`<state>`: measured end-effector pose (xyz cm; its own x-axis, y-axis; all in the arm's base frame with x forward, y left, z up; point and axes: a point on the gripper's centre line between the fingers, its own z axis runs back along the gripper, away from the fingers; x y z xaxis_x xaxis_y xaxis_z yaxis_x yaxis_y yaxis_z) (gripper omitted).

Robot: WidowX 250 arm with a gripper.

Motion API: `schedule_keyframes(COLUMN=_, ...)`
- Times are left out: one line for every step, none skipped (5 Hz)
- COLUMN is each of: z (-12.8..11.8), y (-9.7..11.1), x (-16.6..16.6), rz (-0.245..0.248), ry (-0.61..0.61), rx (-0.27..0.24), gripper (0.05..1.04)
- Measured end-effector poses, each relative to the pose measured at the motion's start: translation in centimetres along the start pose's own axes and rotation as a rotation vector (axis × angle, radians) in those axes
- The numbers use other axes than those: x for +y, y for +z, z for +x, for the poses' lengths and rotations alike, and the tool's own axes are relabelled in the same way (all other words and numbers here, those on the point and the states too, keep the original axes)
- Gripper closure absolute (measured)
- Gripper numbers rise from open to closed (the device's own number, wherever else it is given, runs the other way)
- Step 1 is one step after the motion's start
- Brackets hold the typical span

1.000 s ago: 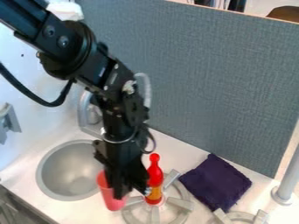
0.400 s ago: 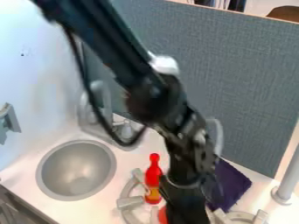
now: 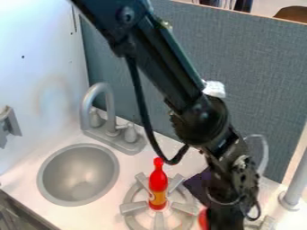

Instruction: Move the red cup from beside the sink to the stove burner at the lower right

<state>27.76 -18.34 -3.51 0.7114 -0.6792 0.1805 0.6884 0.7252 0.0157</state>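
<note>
Behind the bench [image 3: 96, 216]: a gray panel [image 3: 252, 81], broad and flat, with a fine woven look; the bench itself is smooth, pale and hard.

Arm [image 3: 167, 63]: black, slanting down from the top edge toward the lower right, its slim cable looping beside it.

Sink [image 3: 78, 175]: a round bowl with a satin gray sheen and a smooth rim, left of the burner.

Burner [image 3: 133, 207]: a gray ring with blunt, thick spokes; I judge its raised shapes could catch anything dragged low across them.

Tap [image 3: 111, 114]: smooth gray, its spout a tall arch between two knobs, behind the sink.

Jaws [image 3: 223, 220]: mine, pointing down at the lower right, in front of the cloth. I judge them closed on the cup, though the grip itself is hidden from me.

Cloth [image 3: 195, 185]: dark purple, soft and matte, partly behind me.

Bottle [image 3: 158, 183]: glossy red with a narrow neck and yellowish lower part, upright at the middle of the burner.

Cup [image 3: 203, 219]: red and smooth, only a curved edge showing at my side, right of the burner. Holding it aloft seems the step in hand; any next move calls for steady, moderate pressure and room from bottle and spokes.
</note>
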Motion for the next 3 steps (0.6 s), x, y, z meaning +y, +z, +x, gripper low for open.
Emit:
schedule_keyframes(z=0.5, y=2.2, x=-0.5, rz=0.003, ry=-0.037, rx=-0.007, gripper=0.996)
schedule_keyframes(z=1.7, y=2.6, x=-0.8, rz=0.004, ry=-0.032, rx=-0.036, gripper=0.996)
schedule_keyframes(z=2.7, y=1.0, x=-1.7, rz=-0.013, ry=-0.059, rx=-0.011, gripper=0.996)
